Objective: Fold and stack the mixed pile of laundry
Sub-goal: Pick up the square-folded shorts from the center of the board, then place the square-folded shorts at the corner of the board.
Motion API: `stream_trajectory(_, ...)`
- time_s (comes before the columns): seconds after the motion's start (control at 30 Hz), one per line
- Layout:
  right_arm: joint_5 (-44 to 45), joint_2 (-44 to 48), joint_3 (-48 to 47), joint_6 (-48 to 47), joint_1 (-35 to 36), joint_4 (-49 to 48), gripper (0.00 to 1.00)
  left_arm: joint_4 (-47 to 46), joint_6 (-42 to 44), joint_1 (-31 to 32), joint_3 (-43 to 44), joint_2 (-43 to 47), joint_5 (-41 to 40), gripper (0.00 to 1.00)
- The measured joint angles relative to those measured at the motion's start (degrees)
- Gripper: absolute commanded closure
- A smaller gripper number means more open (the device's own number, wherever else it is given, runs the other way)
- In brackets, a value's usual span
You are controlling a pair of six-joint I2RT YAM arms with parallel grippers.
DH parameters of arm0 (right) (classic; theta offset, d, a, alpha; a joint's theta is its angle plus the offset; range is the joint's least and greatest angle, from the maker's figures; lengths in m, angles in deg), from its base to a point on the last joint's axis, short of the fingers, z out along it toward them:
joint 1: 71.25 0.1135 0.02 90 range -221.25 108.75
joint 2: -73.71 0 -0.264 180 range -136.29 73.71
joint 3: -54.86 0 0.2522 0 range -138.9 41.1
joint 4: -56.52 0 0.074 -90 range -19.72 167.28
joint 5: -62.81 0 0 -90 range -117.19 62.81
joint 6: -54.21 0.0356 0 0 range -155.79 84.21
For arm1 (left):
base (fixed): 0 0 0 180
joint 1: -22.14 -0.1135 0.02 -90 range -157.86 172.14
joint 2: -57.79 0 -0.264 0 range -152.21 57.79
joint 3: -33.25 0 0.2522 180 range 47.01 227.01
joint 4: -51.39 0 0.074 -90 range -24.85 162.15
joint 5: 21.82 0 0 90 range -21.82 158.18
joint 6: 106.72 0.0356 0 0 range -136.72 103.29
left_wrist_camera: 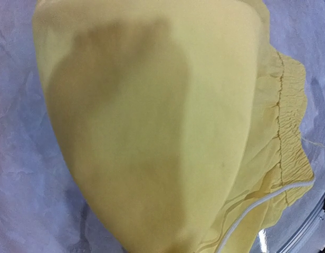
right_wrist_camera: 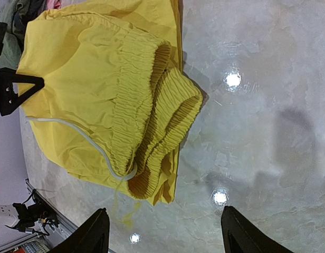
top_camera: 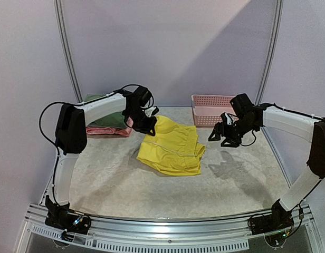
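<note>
The bright yellow shorts (top_camera: 172, 148) lie in the middle of the table, the elastic waistband (right_wrist_camera: 152, 116) and white drawstring (right_wrist_camera: 73, 132) facing the right arm. My left gripper (top_camera: 150, 127) is at the far left corner of the shorts, shut on the cloth and holding it raised. In the left wrist view yellow fabric (left_wrist_camera: 152, 121) fills the frame and hides the fingers. My right gripper (right_wrist_camera: 168, 237) hovers open over bare table just right of the waistband, nothing between its fingers (right_wrist_camera: 94, 234). An olive-green garment (top_camera: 103, 119) lies folded at the back left.
The green garment rests on a folded pink one (top_camera: 107, 130) behind my left arm. A pink lattice basket (top_camera: 210, 108) stands at the back right, close behind my right gripper (top_camera: 223, 135). Curtain walls close in the table's back and sides.
</note>
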Motion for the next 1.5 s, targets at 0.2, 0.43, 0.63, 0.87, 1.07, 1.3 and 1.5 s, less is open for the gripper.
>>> stream_trajectory(0.2, -0.2, 0.0, 0.0, 0.2, 0.0, -0.2, 0.27, 4.0, 2.5, -0.6, 2.7, -0.1, -2.1, 1.0)
stream_trajectory(0.43, -0.2, 0.0, 0.2, 0.2, 0.0, -0.3, 0.27, 7.1, 4.5, -1.9, 4.4, -0.1, -4.4, 1.0)
stream_trajectory(0.63, -0.3, 0.0, 0.7, 0.2, 0.0, -0.3, 0.27, 9.7, 5.9, -2.8, 6.5, -0.1, -6.2, 1.0)
stream_trajectory(0.87, -0.4, 0.0, 0.8, 0.2, 0.0, -0.4, 0.26, 11.1, 6.9, -3.5, 7.4, -0.1, -7.4, 1.0)
stream_trajectory(1.07, -0.4, 0.0, 1.2, 0.3, 0.0, -0.7, 0.26, 11.6, 7.3, -3.7, 7.4, -0.1, -7.6, 1.0)
stream_trajectory(1.3, -0.5, 0.0, 1.5, 0.6, 0.0, -0.9, 0.26, 11.6, 7.5, -3.8, 7.4, -0.1, -7.6, 1.0)
stream_trajectory(1.5, -0.9, 0.0, 1.6, 0.9, 0.0, -1.0, 0.26, 11.7, 7.8, -3.9, 7.4, -0.1, -7.7, 1.0)
